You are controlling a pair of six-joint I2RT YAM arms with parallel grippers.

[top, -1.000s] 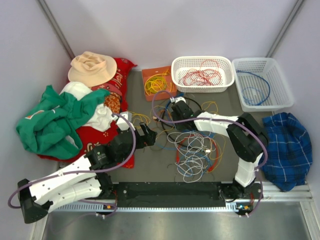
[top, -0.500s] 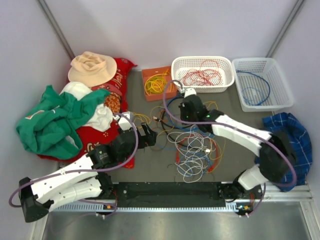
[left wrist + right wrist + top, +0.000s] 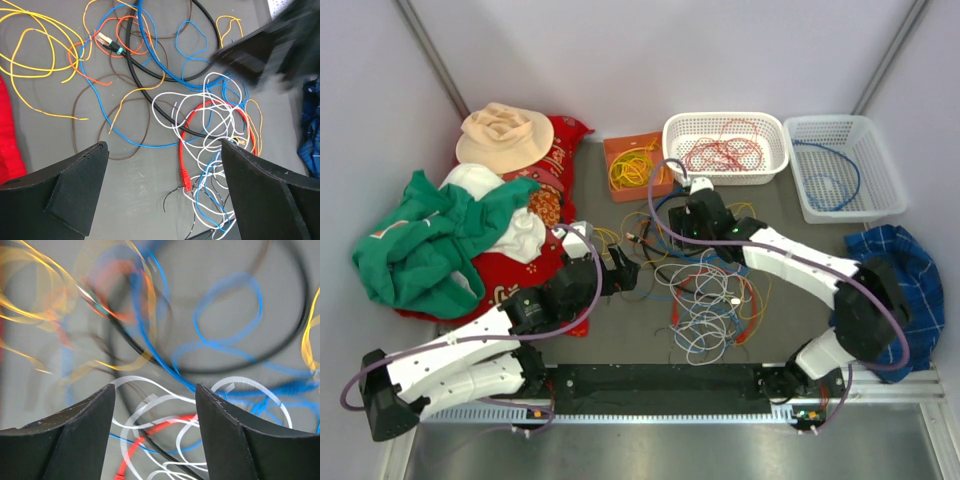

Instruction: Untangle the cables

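Both arms hover over the cables heaped on the desk. The left gripper is spread wide and empty, with the tangle off to its right. The right gripper stands parted too, holding nothing, above blue and black loops. I'd say they're choosing the next strand: drop onto one loose cable, pinch, and lift it clear.

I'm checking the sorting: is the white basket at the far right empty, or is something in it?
Not empty. The basket holds one blue cable, looped loosely on its floor. Nothing else shows inside.
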